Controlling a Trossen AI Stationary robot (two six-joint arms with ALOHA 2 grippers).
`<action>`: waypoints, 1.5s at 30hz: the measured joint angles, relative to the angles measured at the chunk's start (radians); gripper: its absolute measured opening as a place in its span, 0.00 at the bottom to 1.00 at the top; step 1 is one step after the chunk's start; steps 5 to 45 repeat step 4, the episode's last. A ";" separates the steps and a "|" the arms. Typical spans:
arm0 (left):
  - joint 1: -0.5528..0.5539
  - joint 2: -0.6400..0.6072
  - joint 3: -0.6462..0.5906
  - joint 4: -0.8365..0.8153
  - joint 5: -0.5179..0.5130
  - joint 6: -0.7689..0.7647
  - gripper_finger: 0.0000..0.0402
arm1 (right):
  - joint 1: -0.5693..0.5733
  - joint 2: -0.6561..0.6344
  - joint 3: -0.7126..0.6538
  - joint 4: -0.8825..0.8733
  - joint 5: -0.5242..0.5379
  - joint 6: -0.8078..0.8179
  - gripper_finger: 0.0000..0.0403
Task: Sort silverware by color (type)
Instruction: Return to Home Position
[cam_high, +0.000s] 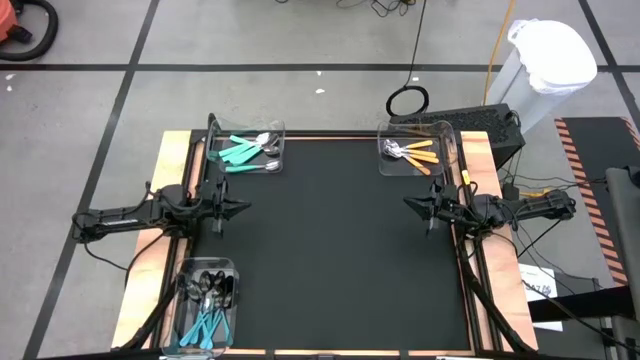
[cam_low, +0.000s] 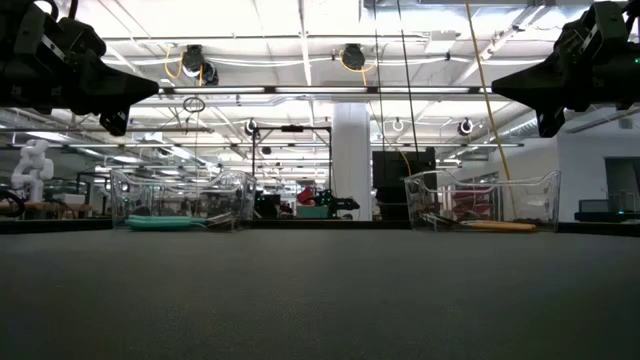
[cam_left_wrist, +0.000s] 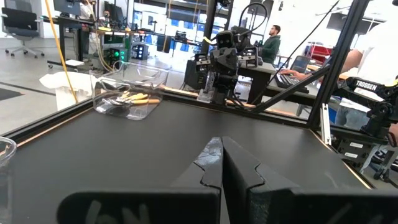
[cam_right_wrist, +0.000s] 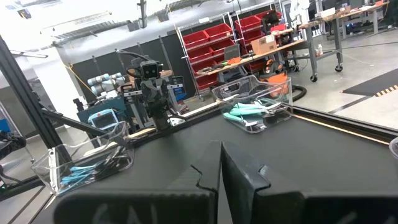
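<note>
Three clear bins held all the silverware seen: teal-handled forks and spoons (cam_high: 243, 151) in the far-left bin (cam_high: 283, 140), orange-handled pieces (cam_high: 418, 153) in the far-right bin (cam_high: 452, 140), teal spoons with dark heads (cam_high: 205, 318) in the near-left bin (cam_high: 208, 261). Left gripper (cam_high: 240, 207) and right gripper (cam_high: 410, 203) hung at the side edges of the black mat (cam_high: 330, 250), fingers pressed together, empty. Pieces likely light, stiff and slick; best pinched mid-handle. Low view showed both grippers well above the mat but missed the near-left bin, which the high view showed whole.

Silverware (cam_high: 245, 152) lies in three bins (cam_high: 446, 138); they sit at the table's (cam_high: 330, 250) far-left, far-right and near-left corners.
</note>
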 joint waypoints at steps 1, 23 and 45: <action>0.000 0.000 0.000 0.000 0.000 0.000 0.00 | 0.000 0.000 0.000 0.000 0.000 0.000 0.03; 0.000 0.000 0.000 0.000 0.000 0.000 0.00 | 0.000 0.000 0.000 0.000 0.000 0.000 0.03; 0.000 0.000 0.000 0.000 0.000 0.000 0.00 | 0.000 0.000 0.000 0.000 0.000 0.000 0.03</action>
